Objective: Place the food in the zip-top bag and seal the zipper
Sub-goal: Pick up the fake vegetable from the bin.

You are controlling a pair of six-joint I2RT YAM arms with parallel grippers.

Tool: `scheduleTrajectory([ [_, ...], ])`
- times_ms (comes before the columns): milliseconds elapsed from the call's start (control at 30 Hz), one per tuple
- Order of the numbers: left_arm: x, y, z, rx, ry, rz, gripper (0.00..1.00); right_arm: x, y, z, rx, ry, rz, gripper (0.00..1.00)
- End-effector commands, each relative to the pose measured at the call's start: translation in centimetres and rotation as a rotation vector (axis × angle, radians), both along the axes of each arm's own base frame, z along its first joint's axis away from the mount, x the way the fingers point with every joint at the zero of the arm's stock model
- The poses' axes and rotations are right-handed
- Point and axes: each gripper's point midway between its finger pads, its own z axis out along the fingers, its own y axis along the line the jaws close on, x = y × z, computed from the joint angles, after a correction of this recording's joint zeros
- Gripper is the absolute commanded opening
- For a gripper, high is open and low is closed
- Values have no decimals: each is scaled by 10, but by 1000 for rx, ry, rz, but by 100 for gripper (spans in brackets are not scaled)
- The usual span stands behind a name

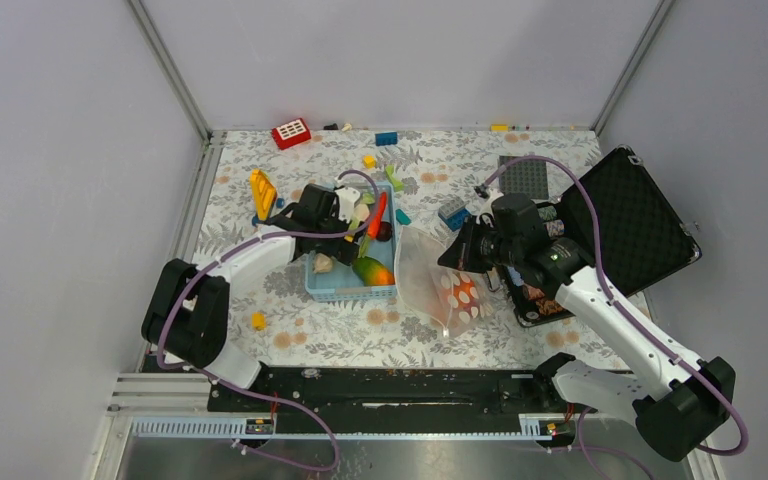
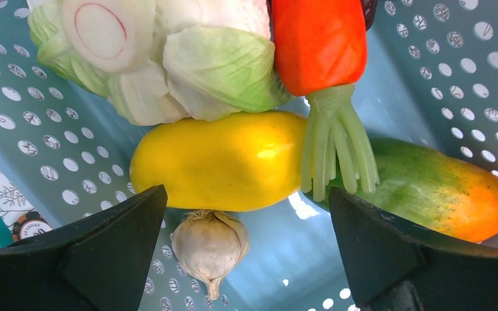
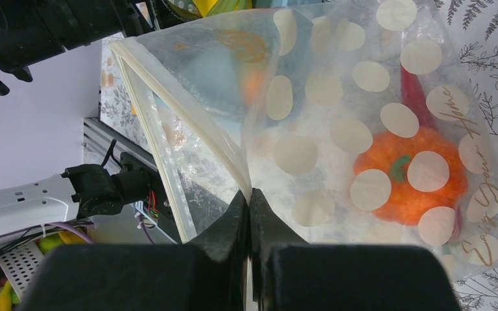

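Note:
My left gripper (image 2: pixel 246 249) hangs open inside the light-blue basket (image 1: pixel 332 288), over the food. Below it lie a yellow piece (image 2: pixel 220 159), a garlic bulb (image 2: pixel 209 245), a white-green cabbage (image 2: pixel 168 65), an orange carrot (image 2: pixel 318 42) and a green-orange piece (image 2: pixel 447 191). Nothing is between its fingers (image 2: pixel 104 253). The dotted zip-top bag (image 1: pixel 440 290) lies right of the basket. My right gripper (image 3: pixel 249 194) is shut on the bag's upper mouth edge and lifts it, so the mouth gapes. The zipper (image 3: pixel 149 123) rims that mouth. An orange piece (image 3: pixel 408 172) and a red chili (image 3: pixel 412 91) lie inside.
An open black case (image 1: pixel 640 215) stands at the right. Coloured bricks lie at the back: red (image 1: pixel 291 132), blue (image 1: pixel 387 138), yellow (image 1: pixel 262 190), beside a dark baseplate (image 1: pixel 523 175). A small yellow piece (image 1: pixel 258 320) lies near the left arm's base.

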Motion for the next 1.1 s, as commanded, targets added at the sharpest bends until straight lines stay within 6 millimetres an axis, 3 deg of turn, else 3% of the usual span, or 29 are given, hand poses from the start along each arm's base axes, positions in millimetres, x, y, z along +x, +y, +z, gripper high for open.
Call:
scheduleTrajectory([
  [0, 13, -1, 32, 18, -91, -70, 99, 3, 0, 14, 16, -36, 15, 0],
  [167, 24, 3, 29, 61, -75, -105, 99, 7, -2, 17, 17, -46, 10, 0],
  [367, 27, -14, 18, 4, -2, -174, 99, 10, -5, 18, 18, -47, 0, 0],
  [533, 30, -40, 44, -124, -5, -224, 99, 13, -5, 16, 18, -34, -3, 0],
  [800, 29, -41, 85, -203, -71, -132, 99, 15, -6, 13, 11, -30, -6, 0],
  [1067, 20, -48, 87, -243, -26, -45, 99, 17, -8, 16, 13, -40, -6, 0],
])
